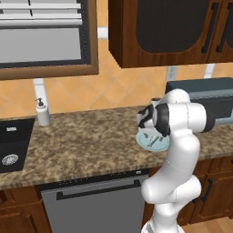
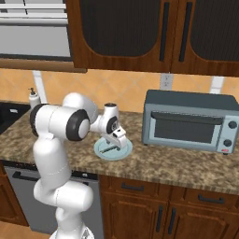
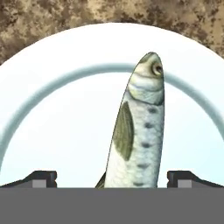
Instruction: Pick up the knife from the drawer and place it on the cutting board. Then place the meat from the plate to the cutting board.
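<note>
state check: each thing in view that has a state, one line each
gripper: open, low over the plate, one fingertip on each side of the fish
fish: lying on the plate, not gripped
plate: on the counter, holding the fish
toaster oven: door shut
dishwasher: door shut
upper cabinets: doors shut

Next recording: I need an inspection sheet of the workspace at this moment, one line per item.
Surface: speckled granite counter, with a black sink at its left end.
Job's things: pale plate on the counter, a fish lying on it.
Clutter: soap dispenser by the sink; toaster oven to the right.
Gripper: gripper open, low over the plate, fingers either side of the fish.
Cables: nothing seen.
Surroundings: dark wood cabinets above, dishwasher below.
</note>
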Motion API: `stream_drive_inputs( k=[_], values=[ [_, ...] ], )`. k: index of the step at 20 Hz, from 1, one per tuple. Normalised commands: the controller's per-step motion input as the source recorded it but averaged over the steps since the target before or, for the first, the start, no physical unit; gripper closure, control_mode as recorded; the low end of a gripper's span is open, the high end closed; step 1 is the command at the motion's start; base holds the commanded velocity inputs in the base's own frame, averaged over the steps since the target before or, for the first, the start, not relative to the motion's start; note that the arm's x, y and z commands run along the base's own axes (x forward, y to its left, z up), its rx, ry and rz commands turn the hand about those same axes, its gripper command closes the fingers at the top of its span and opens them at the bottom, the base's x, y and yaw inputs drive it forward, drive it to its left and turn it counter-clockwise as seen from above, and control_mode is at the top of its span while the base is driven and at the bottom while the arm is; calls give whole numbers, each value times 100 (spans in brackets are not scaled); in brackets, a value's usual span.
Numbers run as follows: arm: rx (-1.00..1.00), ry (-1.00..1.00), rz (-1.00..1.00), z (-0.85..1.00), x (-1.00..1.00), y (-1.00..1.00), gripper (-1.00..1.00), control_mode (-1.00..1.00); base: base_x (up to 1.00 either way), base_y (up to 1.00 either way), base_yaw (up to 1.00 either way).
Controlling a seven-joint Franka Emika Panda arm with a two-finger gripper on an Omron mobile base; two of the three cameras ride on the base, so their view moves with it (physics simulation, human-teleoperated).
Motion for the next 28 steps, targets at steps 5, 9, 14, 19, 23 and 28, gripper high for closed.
stream_drive_inputs(
  k=[5, 9, 14, 19, 23, 28],
  values=[
    [0, 5, -1, -47, 6, 0, 100, -100, 0, 0, 0],
    [0, 0, 0, -18, -1, 0, 100, -100, 0, 0, 0],
    [1, -4, 0, 19, -41, 0, 100, -100, 0, 0, 0],
    [4, -17, 0, 93, -93, 2, 100, -100, 0, 0, 0],
    [4, -17, 0, 94, -98, 18, 100, -100, 0, 0, 0],
    [0, -7, 0, 83, -46, 35, 100, -100, 0, 0, 0]
  ],
)
